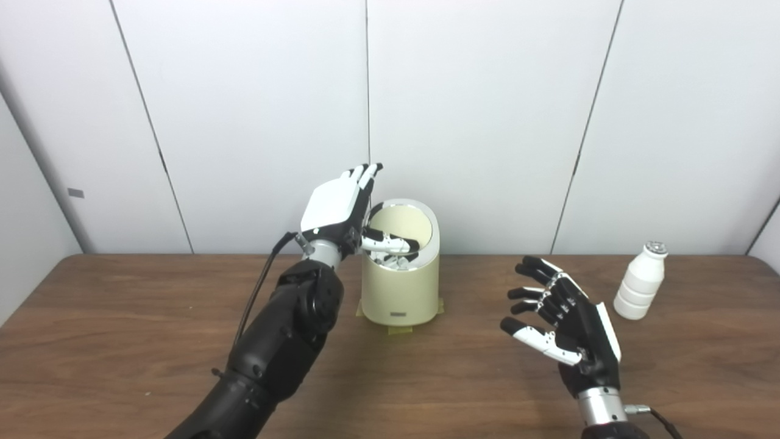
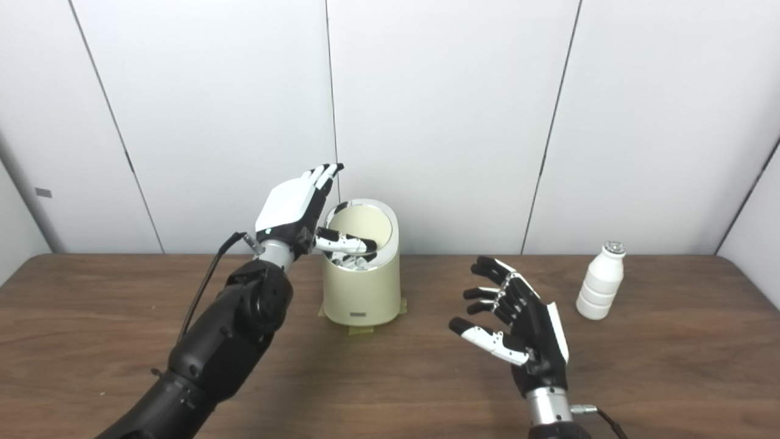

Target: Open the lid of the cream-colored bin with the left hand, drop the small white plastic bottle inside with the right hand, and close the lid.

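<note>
I am holding my spread left hand [image 1: 338, 210] at the bin's open top; right hand [image 2: 518, 326] is waiting partly closed, empty; bottle [image 1: 640, 281] is standing undropped near the surface's right edge.

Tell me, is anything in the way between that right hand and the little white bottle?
Nothing visible is. The right hand is partly closed over bare table, and the small white bottle stands upright farther right, with only tabletop between them. The bin sits off on the hand's other side.

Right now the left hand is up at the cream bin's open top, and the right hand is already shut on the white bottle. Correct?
Not quite. The right hand is partly closed and empty, apart from the white bottle, which stands alone to its right, as the left eye view shows. The left hand is indeed at the cream bin.
</note>
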